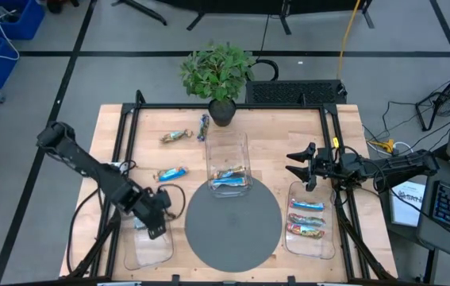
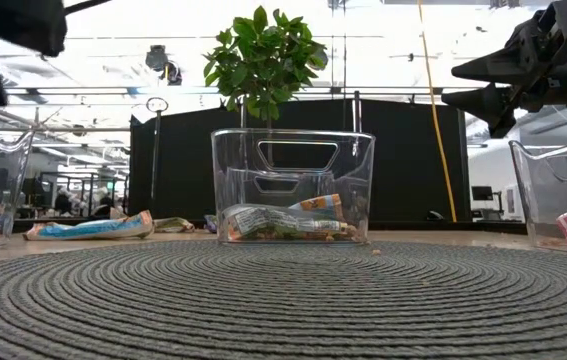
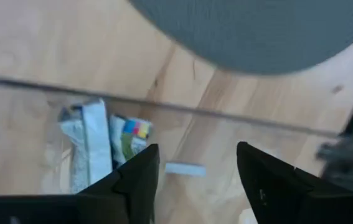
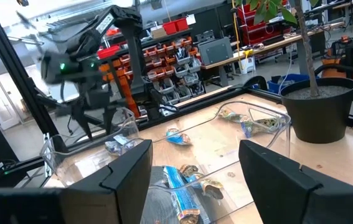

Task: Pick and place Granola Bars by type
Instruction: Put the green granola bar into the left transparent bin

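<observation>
Hovering over the left tray (image 1: 147,253), left tool (image 1: 155,225) parted, bar (image 3: 92,146) beneath.

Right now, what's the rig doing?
Sorting granola bars into clear trays. The left gripper hovers over the left tray, jaws apart, with a silver-white bar lying below it. The right gripper waits open above the right tray, which holds three bars. The middle tray holds some; three bars are loose on the table.

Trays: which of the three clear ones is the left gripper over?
The left tray, at the table's front-left corner. The left gripper hangs over its rim; the centre tray and right tray are well away from it.
</observation>
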